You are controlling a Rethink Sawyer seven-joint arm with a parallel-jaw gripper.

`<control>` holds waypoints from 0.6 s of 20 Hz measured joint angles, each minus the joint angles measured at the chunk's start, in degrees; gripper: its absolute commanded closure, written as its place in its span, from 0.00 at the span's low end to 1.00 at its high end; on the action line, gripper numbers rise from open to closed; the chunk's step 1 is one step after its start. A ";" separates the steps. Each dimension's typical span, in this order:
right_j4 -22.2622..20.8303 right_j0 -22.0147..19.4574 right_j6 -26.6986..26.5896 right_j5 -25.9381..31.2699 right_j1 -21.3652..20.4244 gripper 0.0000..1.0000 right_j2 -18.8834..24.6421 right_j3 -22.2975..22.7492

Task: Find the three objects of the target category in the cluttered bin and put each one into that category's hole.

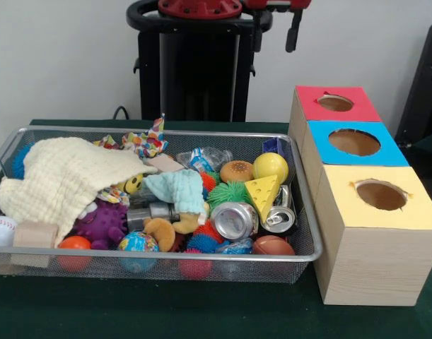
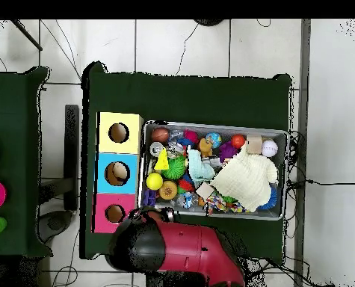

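- The target category is not given, so I cannot tell which three objects I am after; picking by guess is my first risk.
- The wire bin (image 1: 300,254) is packed tight. The cream cloth (image 1: 67,180) drapes over its far-left end and hides whatever lies beneath, so a target there could be missed.
- Round items such as the yellow ball (image 1: 270,167) and the two crushed cans (image 1: 235,219) lie pressed against neighbours near the bin's right end; I judge that a descending claw may nudge them aside or catch two things at once.
- The three holes sit in the box beside the bin's right end: red top (image 1: 357,106), blue top (image 1: 392,152), yellow top (image 1: 421,208). The holes look snug, so a poorly centred drop could rest on the rim.
- The arm (image 2: 176,250) is drawn back over the table's robot-side edge, clear of the bin.
- The gripper's two dark fingers show at the top; it is open and empty.
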 measured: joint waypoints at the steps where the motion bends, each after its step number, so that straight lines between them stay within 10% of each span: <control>1: -0.28 -0.46 0.00 0.00 0.42 0.00 0.26 -0.32; 12: -4.71 -7.75 0.00 -0.32 6.51 0.00 5.04 -5.53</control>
